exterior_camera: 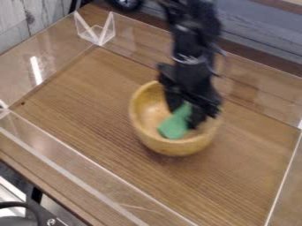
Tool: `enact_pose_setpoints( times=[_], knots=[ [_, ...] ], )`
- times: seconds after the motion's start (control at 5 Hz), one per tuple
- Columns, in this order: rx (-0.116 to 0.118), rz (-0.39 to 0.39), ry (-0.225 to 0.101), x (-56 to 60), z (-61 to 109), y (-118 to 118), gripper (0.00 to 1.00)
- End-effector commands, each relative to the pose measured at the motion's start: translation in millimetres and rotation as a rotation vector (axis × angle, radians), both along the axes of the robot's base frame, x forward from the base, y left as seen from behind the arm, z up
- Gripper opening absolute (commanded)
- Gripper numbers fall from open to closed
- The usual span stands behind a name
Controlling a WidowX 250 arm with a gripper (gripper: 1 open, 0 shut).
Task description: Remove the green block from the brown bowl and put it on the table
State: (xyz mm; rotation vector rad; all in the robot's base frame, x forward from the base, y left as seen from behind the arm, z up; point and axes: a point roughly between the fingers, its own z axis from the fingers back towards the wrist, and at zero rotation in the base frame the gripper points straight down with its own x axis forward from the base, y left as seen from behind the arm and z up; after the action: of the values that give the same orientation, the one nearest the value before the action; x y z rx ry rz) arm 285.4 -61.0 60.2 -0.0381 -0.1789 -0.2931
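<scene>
The brown bowl [147, 106] sits on the table [83, 88] right of the middle and looks blurred. Inside it, near the middle, the green block [178, 124] stands tilted on edge. My gripper [189, 109] reaches down into the bowl from above and is shut on the block's upper end, with black fingers on either side of it. The block's lower end is still below the bowl's rim. Whether the block touches the bowl's inner wall I cannot tell.
Clear acrylic walls [48, 141] edge the tabletop on all sides. A small clear folded stand [94, 29] sits at the back left corner. Bare wood lies left of and in front of the bowl.
</scene>
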Motion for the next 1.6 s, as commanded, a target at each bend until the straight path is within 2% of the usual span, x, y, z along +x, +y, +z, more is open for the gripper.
enact_pose_setpoints(
  times=[0.0,0.4,0.8,1.2,1.4],
  knots=[
    [-0.019,-0.021,-0.034,11.4,-0.5,-29,0.00],
    [-0.028,-0.121,-0.030,11.6,-7.0,-42,0.00],
    [-0.027,-0.179,-0.025,12.0,-6.8,-36,0.00],
    [-0.026,-0.362,-0.018,5.1,-21.0,-20,0.00],
    [-0.023,-0.311,-0.013,0.1,-17.8,-1,0.00]
  ],
)
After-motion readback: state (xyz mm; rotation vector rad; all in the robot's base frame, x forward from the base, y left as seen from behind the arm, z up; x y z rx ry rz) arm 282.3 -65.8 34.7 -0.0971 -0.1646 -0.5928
